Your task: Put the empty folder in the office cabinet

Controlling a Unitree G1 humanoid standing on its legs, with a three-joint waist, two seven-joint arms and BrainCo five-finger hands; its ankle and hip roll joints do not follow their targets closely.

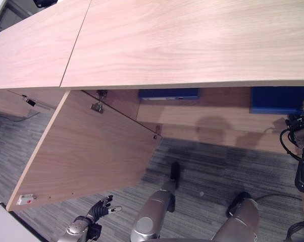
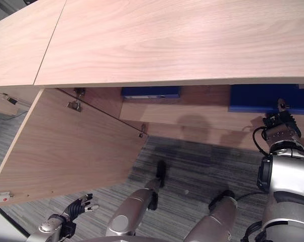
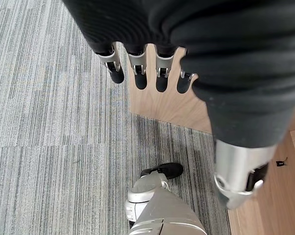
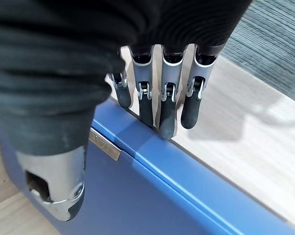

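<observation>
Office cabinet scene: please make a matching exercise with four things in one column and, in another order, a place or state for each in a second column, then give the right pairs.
Things:
1. cabinet door
2. right hand
3. left hand
4. second blue folder

Places or states:
A. low over the grey carpet, fingers relaxed, holding nothing
B. swung open toward the robot
C. straight fingers resting on the blue folder on the cabinet shelf
D. lying further left inside the cabinet, under the top board

Pairs: 1-B, 2-C, 3-A, 4-D
</observation>
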